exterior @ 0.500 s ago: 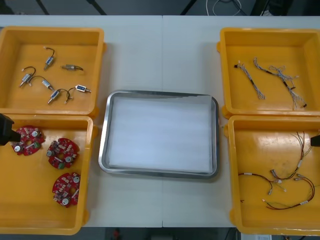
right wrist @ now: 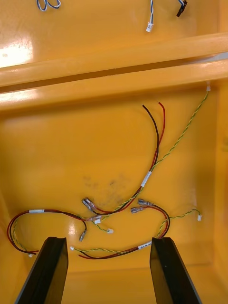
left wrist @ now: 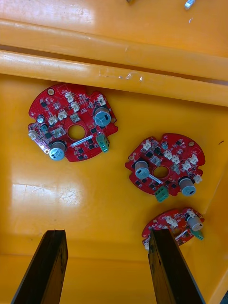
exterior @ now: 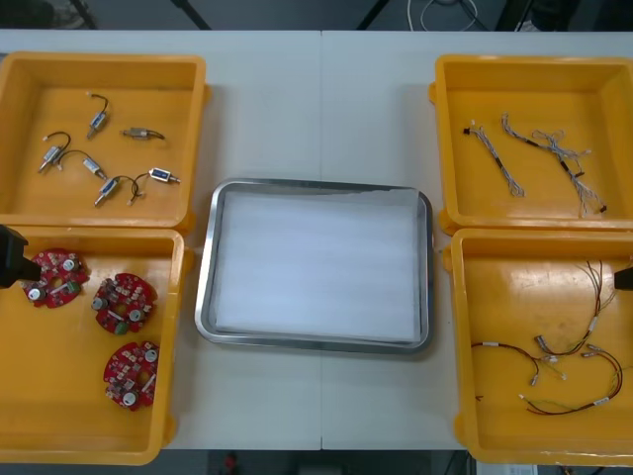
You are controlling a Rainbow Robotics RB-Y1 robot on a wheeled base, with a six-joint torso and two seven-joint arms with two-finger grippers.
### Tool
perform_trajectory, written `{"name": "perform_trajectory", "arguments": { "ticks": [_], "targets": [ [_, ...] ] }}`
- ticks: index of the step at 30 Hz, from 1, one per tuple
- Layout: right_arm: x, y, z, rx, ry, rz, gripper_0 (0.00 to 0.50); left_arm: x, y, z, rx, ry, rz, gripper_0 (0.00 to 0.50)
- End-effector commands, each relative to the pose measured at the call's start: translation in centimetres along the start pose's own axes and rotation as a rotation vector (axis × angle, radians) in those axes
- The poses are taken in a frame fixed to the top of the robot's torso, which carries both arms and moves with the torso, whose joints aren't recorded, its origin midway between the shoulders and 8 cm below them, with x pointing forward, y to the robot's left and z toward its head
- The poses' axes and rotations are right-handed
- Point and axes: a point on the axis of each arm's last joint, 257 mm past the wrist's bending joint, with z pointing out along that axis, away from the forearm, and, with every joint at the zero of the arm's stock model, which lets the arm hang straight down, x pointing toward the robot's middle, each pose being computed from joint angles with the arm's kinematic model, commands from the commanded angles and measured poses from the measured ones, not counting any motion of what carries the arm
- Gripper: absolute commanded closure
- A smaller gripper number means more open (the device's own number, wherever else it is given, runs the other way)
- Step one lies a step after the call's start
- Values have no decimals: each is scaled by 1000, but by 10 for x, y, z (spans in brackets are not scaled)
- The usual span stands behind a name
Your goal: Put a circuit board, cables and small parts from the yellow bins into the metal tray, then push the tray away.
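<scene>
- Clearly, your left pincer (left wrist: 107, 235) gaped over round red circuit boards (left wrist: 71, 124) in a yellow bin (left wrist: 95, 204), risking a knock.
- Your right pincer (right wrist: 108, 240), also wide, overhung tangled red-and-yellow cables (right wrist: 146, 179); one could drag others.

We hold our left black two-finger gripper (left wrist: 107, 244) at our far left, its fingers spread wide apart; our right black two-finger gripper (right wrist: 108, 249) sits far right, equally parted.
</scene>
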Motion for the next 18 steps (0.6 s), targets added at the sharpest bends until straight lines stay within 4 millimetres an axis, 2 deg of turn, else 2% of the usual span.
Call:
{"name": "perform_trajectory", "arguments": {
  "ticks": [1, 18],
  "targets": [
    [-4, -1, -9, 26, -14, -40, 0, -2, 12, -13, -38, -19, 117, 0],
    [-4, -1, -9, 26, -14, -40, 0, -2, 12, -13, -38, -19, 117, 0]
  ]
}}
